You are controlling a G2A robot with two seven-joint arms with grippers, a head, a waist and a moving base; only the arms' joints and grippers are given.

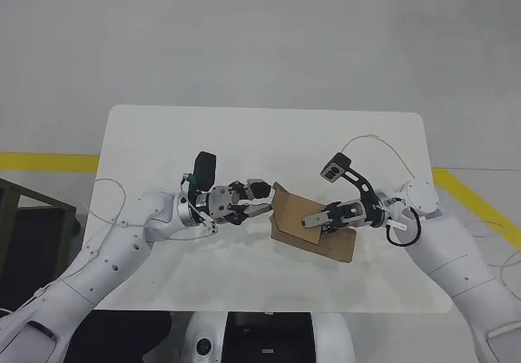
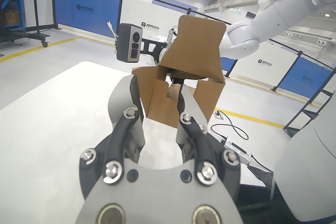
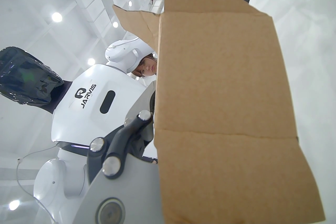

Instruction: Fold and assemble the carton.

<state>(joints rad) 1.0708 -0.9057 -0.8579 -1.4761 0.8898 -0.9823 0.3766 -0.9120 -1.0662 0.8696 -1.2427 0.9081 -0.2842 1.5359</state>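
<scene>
**Carton held over the middle of the surface: right fingers clamped, left fingers apart**

**Top view.** The carton [image 1: 310,222] sits just right of the centre of the surface [image 1: 242,136], slightly toward the front edge. The right gripper [image 1: 319,220] lies across the top panel of the carton, with its fingers closed on the cardboard. The left gripper [image 1: 265,198] is level with the carton, just beside the flap that faces the left edge. Its fingers are spread.

**Left wrist view.** The fingers [image 2: 187,101] of the left gripper stand apart on either side of the carton's near lower panel. Contact cannot be confirmed. The carton is clear of the surface. Its near end is open, and one flap stands up above the opening.

**Right wrist view.** A broad panel of the carton, crossed by one crease, lies close to the lens. The fingertips are hidden behind the cardboard.
</scene>
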